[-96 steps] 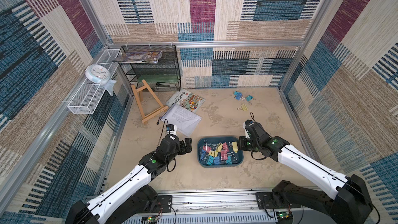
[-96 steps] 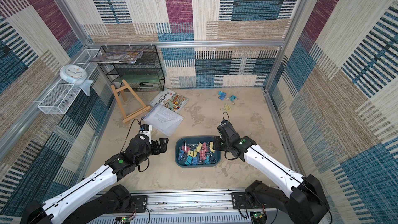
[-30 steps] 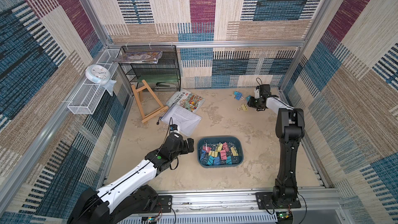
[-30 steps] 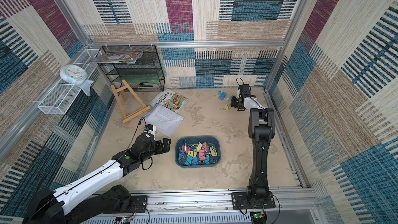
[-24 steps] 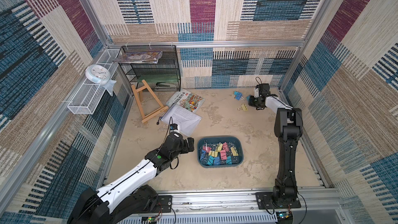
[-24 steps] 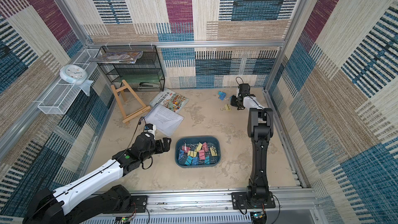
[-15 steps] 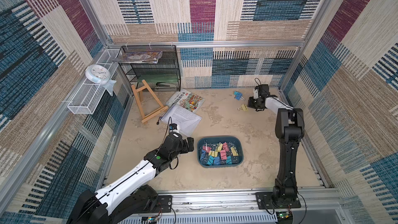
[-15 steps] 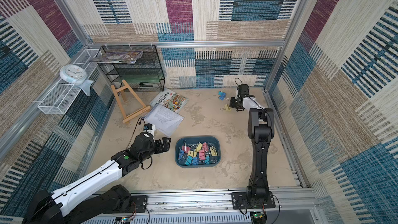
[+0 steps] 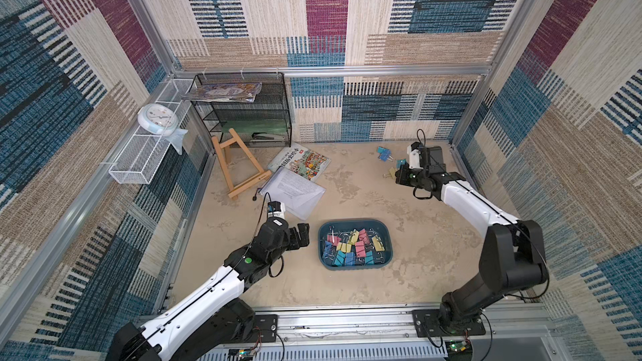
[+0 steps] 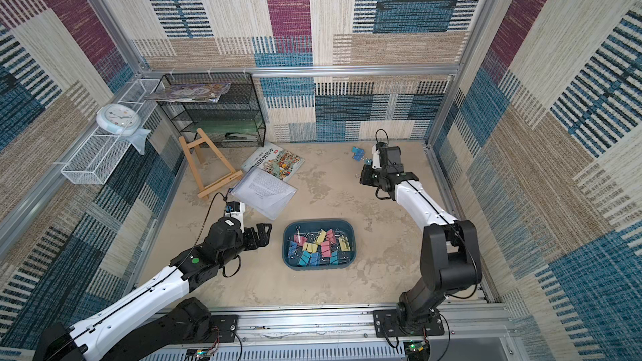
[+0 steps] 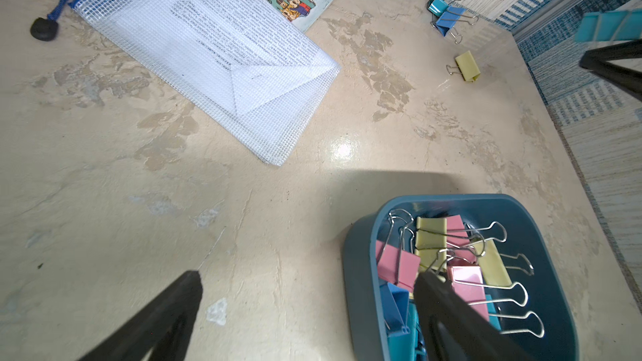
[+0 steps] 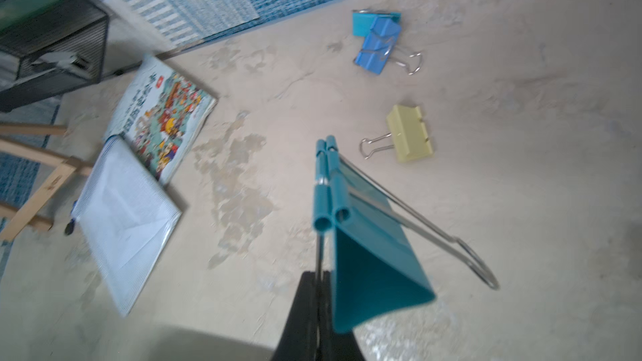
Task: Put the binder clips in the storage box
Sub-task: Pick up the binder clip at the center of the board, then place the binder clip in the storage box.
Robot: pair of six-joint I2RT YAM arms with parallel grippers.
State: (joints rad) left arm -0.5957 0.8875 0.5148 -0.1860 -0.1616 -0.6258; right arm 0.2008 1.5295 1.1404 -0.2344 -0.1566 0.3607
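Binder clip (image 12: pixel 368 248) of teal folded metal hangs from the right tool (image 12: pixel 318 279). Its black jaws are pinched together on one of the clip's silver wire handles, and the other handle sticks out free. The right arm rises from its base at the lower right of both top views, bends sharply at the elbow, and stretches its white forearm toward the upper right corner of the sandy beige desk (image 9: pixel 347 182).

Only the right wrist view shows this grip plainly. In the top views the clip is a teal speck at the tool's tip. Near it on the desk lie a pale yellow clip (image 12: pixel 411 133) and, closer to the wall, a blue clip (image 12: pixel 377 45) touching a second teal clip (image 12: pixel 363 24).

The left tool (image 9: pixel 300 234) stands wide open and empty, just beside the left end of the shallow dark teal plastic storage box (image 9: pixel 354 222). Its white forearm slants up from the lower left. The box sits at the lower middle of the desk, heaped with pink, yellow, blue and teal clips (image 9: pixel 352 246). The left wrist view shows their wire loops clearly.

A picture book (image 9: pixel 302 164) partly under a white mesh pouch (image 9: pixel 295 191) bears Chinese characters too small to read.
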